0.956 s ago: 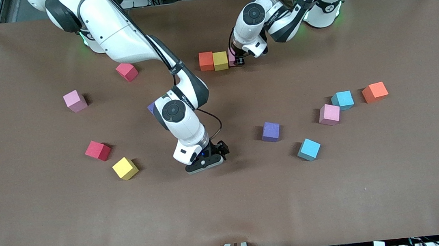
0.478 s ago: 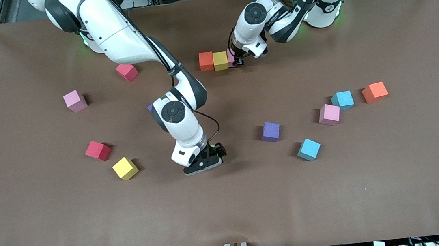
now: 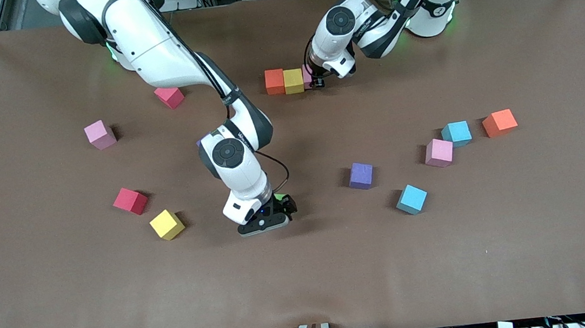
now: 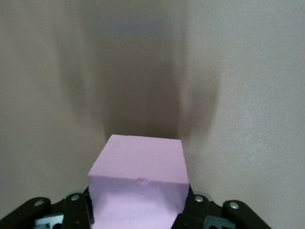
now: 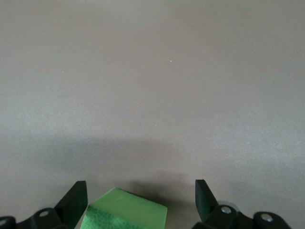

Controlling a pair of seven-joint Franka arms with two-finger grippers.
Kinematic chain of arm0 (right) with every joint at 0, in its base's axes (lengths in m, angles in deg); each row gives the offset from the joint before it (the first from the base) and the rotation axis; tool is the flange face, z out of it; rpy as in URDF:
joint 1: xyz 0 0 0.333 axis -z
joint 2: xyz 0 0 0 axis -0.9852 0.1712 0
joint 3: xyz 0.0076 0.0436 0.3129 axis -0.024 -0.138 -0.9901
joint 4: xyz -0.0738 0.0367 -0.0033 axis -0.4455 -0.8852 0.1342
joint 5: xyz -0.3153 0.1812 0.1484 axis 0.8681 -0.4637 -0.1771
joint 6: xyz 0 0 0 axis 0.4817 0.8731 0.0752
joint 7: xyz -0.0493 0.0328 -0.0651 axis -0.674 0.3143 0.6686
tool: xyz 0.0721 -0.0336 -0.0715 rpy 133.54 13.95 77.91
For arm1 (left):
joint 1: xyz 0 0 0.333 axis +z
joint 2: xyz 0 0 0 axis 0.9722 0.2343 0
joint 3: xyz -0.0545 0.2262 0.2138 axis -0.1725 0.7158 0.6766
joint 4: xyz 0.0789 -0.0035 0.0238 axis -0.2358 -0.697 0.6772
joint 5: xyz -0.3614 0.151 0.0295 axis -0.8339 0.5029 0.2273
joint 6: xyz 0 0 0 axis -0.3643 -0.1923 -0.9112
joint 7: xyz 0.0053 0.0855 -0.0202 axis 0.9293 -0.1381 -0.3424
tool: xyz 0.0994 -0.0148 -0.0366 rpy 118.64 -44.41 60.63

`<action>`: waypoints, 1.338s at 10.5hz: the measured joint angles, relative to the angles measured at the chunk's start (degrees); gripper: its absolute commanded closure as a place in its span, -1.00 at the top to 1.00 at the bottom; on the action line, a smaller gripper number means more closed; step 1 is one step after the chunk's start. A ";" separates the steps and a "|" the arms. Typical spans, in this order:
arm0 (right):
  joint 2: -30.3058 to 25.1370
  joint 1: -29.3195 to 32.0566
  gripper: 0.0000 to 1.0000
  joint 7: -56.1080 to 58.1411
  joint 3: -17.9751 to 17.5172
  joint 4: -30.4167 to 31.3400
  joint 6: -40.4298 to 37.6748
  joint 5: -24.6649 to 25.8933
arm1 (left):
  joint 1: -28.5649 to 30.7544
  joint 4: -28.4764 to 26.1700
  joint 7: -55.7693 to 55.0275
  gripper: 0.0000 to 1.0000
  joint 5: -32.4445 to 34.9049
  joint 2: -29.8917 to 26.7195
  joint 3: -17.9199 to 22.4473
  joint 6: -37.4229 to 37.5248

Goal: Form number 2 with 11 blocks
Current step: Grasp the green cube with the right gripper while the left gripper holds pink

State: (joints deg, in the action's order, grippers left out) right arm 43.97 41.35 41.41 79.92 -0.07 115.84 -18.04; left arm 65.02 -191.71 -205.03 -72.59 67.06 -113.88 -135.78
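An orange block (image 3: 274, 81) and a yellow block (image 3: 293, 81) stand side by side in a row near the robots' bases. My left gripper (image 3: 317, 81) is shut on a pink block (image 3: 308, 77) held against the yellow one; in the left wrist view this pink block (image 4: 138, 176) fills the space between the fingers (image 4: 76, 211). My right gripper (image 3: 277, 207) is low over the middle of the table and open. A green block (image 5: 126, 211) lies between its fingers (image 5: 76, 196) without touching them, and it peeks out as a green corner (image 3: 279, 196).
Loose blocks toward the right arm's end: red (image 3: 169, 96), pink (image 3: 99, 135), red (image 3: 130, 200), yellow (image 3: 167, 224), and a purple one (image 3: 201, 141) mostly hidden by the arm. Toward the left arm's end: purple (image 3: 361, 175), light blue (image 3: 411, 199), pink (image 3: 438, 152), light blue (image 3: 456, 134), orange (image 3: 499, 122).
My right gripper has shifted slightly toward the right arm's end, and the green block now shows beside it. The left gripper has barely moved with its pink block.
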 measured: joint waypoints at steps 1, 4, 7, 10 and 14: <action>0.02 -0.13 1.00 -0.26 -0.01 0.03 -0.03 0.00 | 0.00 0.00 0.00 -0.90 0.00 0.00 0.01 -0.05; 0.17 -0.32 1.00 -2.73 -0.07 0.27 -0.08 -0.02 | 0.04 0.00 0.18 -0.90 0.88 0.05 0.73 -0.21; 0.36 -0.96 1.00 -7.86 -0.11 0.57 -0.99 -0.02 | 0.18 0.01 0.52 -0.87 2.20 0.45 1.63 -0.22; 0.46 -1.44 1.00 -9.64 -0.06 0.61 -4.47 0.03 | 0.20 0.14 0.62 -0.86 2.23 0.75 1.70 -0.32; 0.36 -1.11 1.00 -9.69 0.49 0.01 -7.85 0.06 | 0.20 0.48 0.65 -0.86 2.26 0.80 1.70 -0.43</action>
State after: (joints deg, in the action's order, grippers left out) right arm 44.33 40.23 31.73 80.41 -0.05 107.99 -17.98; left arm 65.21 -191.23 -204.38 -70.33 67.86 -112.18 -136.21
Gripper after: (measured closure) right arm 0.000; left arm 0.370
